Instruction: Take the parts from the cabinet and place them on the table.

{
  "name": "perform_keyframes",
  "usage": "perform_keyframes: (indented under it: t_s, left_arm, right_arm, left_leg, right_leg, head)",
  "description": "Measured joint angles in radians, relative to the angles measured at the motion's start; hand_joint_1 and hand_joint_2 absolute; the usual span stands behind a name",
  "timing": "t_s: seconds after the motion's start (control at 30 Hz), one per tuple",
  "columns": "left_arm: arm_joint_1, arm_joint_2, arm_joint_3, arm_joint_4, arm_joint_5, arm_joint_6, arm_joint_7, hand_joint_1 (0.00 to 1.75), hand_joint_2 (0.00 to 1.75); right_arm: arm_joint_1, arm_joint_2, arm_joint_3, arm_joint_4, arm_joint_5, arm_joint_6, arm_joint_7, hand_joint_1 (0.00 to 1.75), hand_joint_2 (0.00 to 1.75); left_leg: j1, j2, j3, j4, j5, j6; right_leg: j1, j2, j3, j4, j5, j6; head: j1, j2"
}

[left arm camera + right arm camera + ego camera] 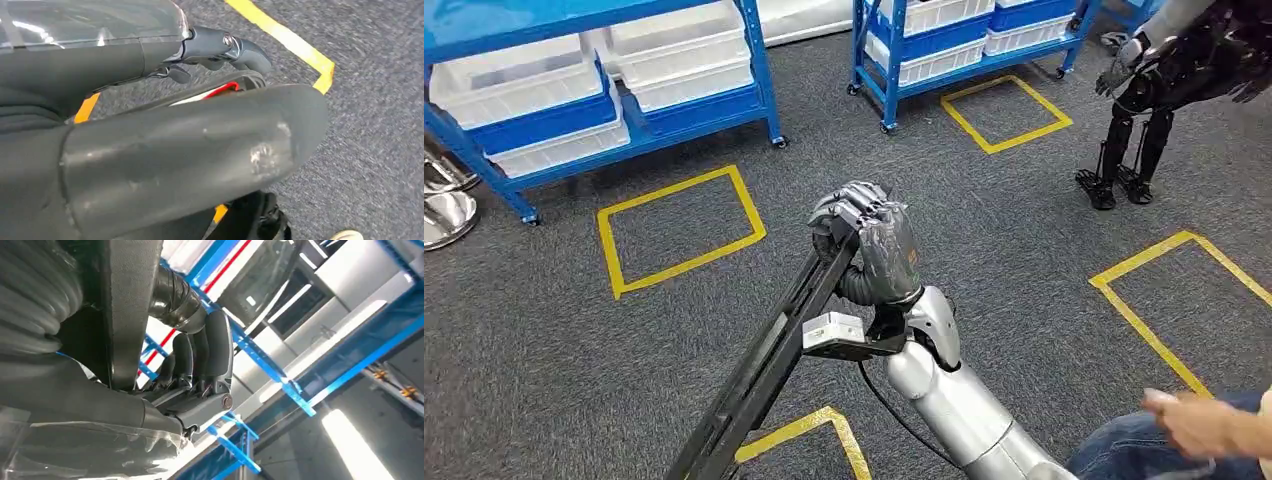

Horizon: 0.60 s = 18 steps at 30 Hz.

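Right hand (869, 240) near centre of the head view, fingers wrapped tight round the top end of a long black part (764, 370). The part slants from the hand down toward 7 o'clock and runs off the frame edge. It is off the blue cabinet (759, 60), which stands at 11 o'clock with its white bins (679, 55). No bench is in sight.

We judge the step to be the carry to the bench. Our advice:
- Keep the grip firm, since a long bar held by one end will want to swing.
- Keep the low end off the carpet.
- Turn slowly. A person's hand (1199, 420) sits at 4 o'clock and another robot (1144, 110) stands at 2 o'clock.

Left hand (190, 150): in its own wrist view we see the thick grey thumb over carpet and yellow floor tape (285, 37). Something dark with a red streak lies beside the thumb. We cannot tell whether this hand holds anything.

Right wrist view adds what the head view lacks: the fingers (212, 355) seen from the palm side, wrapped right round the bar, with blue racking and ceiling lights behind them. Left wrist view alone catches a pale shoe (347, 235) on the floor.
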Motion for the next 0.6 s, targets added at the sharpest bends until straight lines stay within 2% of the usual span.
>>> perform_keyframes:
  t_s: [0.07,0.13,0.17,0.2,0.23,0.27,0.3,0.37,0.4,0.43,0.47,0.5,0.53,0.57,0.6]
  left_arm:
    - [0.000,0.000,0.000,0.000,0.000,0.000,0.000,0.00,0.00]
    - [0.002,0.001,0.000,0.000,0.002,0.006,-0.004,0.00,0.00]
    - [0.002,0.001,0.000,0.000,0.002,0.008,-0.005,0.00,0.00]
    - [-0.005,0.000,0.000,0.000,0.004,0.012,-0.011,0.00,0.00]
    - [-0.002,0.001,0.000,0.000,0.005,0.012,-0.011,0.00,0.00]
    - [0.001,0.003,0.001,0.000,0.005,0.014,-0.012,0.00,0.00]
    - [-0.004,0.002,0.001,0.000,0.013,0.023,-0.024,0.00,0.00]
    - [-0.005,0.002,0.002,0.000,0.014,0.025,-0.030,0.00,0.00]
    - [-0.006,0.002,0.002,0.000,0.014,0.026,-0.032,0.00,0.00]
    - [-0.008,0.002,0.002,0.000,0.013,0.027,-0.033,0.00,0.00]
    - [-0.007,0.002,0.002,0.000,0.013,0.030,-0.032,0.00,0.00]
    - [-0.004,0.003,0.002,0.000,0.011,0.032,-0.032,0.00,0.00]
    - [0.001,0.004,0.002,0.000,0.007,0.035,-0.032,0.00,0.00]
    - [0.006,0.004,0.002,0.000,0.007,0.037,-0.032,0.00,0.00]
    - [0.008,0.004,0.002,0.000,0.006,0.038,-0.032,0.00,0.00]
  right_arm:
    - [0.000,0.000,0.000,0.000,0.000,0.000,0.000,1.75,1.75]
    - [0.001,-0.002,0.000,-0.003,-0.001,-0.005,0.000,1.75,1.75]
    - [0.001,-0.002,0.000,-0.004,-0.001,-0.006,0.000,1.75,1.75]
    - [-0.001,-0.007,0.000,-0.010,-0.001,-0.011,0.000,1.75,1.75]
    - [-0.002,-0.007,0.000,-0.010,-0.002,-0.013,0.000,1.75,1.75]
    - [0.004,-0.014,0.000,-0.010,-0.002,-0.013,0.001,1.75,1.75]
    - [0.002,-0.014,0.000,-0.018,-0.002,-0.015,0.001,1.75,1.75]
    - [0.002,-0.018,0.000,-0.019,-0.003,-0.015,0.001,1.75,1.75]
    - [0.002,-0.020,0.000,-0.022,-0.003,-0.015,0.001,1.75,1.75]
    - [-0.001,-0.022,0.000,-0.026,-0.003,-0.015,0.001,1.75,1.75]
    - [-0.004,-0.022,0.000,-0.027,-0.003,-0.015,0.002,1.75,1.75]
    - [-0.005,-0.022,0.000,-0.028,-0.003,-0.015,0.002,1.75,1.75]
    - [-0.004,-0.023,0.000,-0.029,-0.003,-0.015,0.002,1.75,1.75]
    - [-0.002,-0.025,0.000,-0.029,-0.003,-0.015,0.002,1.75,1.75]
    - [-0.002,-0.028,0.000,-0.029,-0.003,-0.015,0.003,1.75,1.75]
  left_leg:
    - [-0.001,0.002,0.000,0.001,0.000,0.000]
    - [-0.007,0.024,-0.001,-0.003,0.005,0.006]
    - [-0.006,0.030,0.001,-0.008,0.009,0.008]
    - [0.001,0.067,0.007,-0.037,0.029,0.023]
    - [-0.002,0.089,0.005,-0.036,0.029,0.025]
    - [-0.002,0.156,0.001,-0.032,0.025,0.022]
    - [-0.012,0.197,-0.001,-0.012,0.010,-0.003]
    - [-0.008,0.220,0.005,-0.015,0.010,-0.014]
    - [-0.004,0.212,-0.002,-0.011,-0.001,-0.022]
    - [0.000,0.159,-0.006,0.014,-0.024,-0.026]
    - [0.003,0.124,-0.029,0.072,-0.063,-0.027]
    - [0.002,0.108,-0.062,0.149,-0.103,-0.029]
    - [0.002,0.100,-0.099,0.229,-0.135,-0.030]
    - [0.002,0.099,-0.123,0.279,-0.145,-0.030]
    - [0.002,0.098,-0.128,0.287,-0.133,-0.029]
  right_leg:
    - [-0.001,0.002,-0.002,0.000,0.001,0.002]
    - [-0.009,0.028,-0.007,-0.012,0.013,0.020]
    - [-0.008,0.034,-0.008,-0.015,0.016,0.024]
    - [0.004,-0.083,-0.033,0.040,-0.037,0.031]
    - [0.000,-0.107,-0.079,0.144,-0.094,0.037]
    - [-0.013,-0.124,-0.080,0.179,-0.070,0.052]
    - [0.000,-0.185,0.020,-0.010,-0.018,0.028]
    - [0.003,-0.164,0.016,-0.011,-0.014,0.016]
    - [-0.005,-0.151,0.019,-0.019,-0.008,0.005]
    - [-0.006,-0.140,0.017,-0.020,-0.005,0.000]
    - [-0.006,-0.131,0.015,-0.020,-0.002,-0.005]
    - [-0.005,-0.118,0.014,-0.020,-0.001,-0.008]
    - [-0.003,-0.103,0.012,-0.019,0.000,-0.010]
    - [-0.002,-0.088,0.011,-0.018,0.001,-0.011]
    - [-0.001,-0.073,0.010,-0.017,0.002,-0.011]
  head:
    - [0.000,0.000]
    - [0.001,0.000]
    - [0.001,0.000]
    - [0.004,0.000]
    - [0.005,0.000]
    - [0.004,0.000]
    - [0.004,0.000]
    - [0.004,0.000]
    - [0.003,0.000]
    - [0.003,0.000]
    - [0.003,0.000]
    - [0.003,0.000]
    - [0.003,0.000]
    - [0.003,0.000]
    - [0.003,0.000]
